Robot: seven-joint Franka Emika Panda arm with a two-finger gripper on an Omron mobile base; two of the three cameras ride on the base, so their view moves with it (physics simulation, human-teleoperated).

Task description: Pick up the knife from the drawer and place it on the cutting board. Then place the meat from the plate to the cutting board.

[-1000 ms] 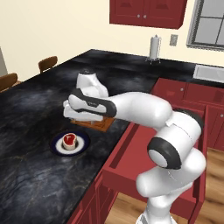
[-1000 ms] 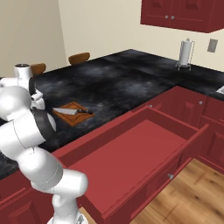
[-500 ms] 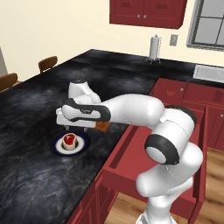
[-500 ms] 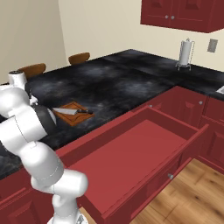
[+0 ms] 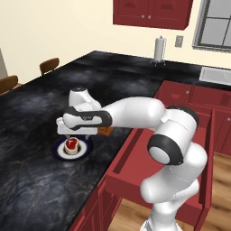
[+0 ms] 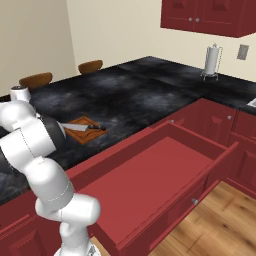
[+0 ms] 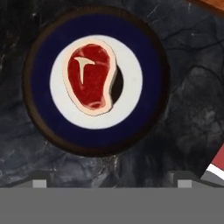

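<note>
The arm reaches out low over the black counter (image 5: pixel 40 180), its hand turned downward so the gripper (image 7: pixel 109 177) hangs above the plate (image 7: pixel 148 57), apart from it. The 2 fingers (image 7: pixel 41 178) stand wide apart, holding nothing. The meat (image 7: pixel 89 78) lies alone on the plate's white centre. The knife (image 6: pixel 82 127) lies on the cutting board (image 6: pixel 82 135), blade toward the arm, handle over the far edge. The drawer (image 6: pixel 150 175) stands pulled out beside the robot, its red bottom bare.
</note>
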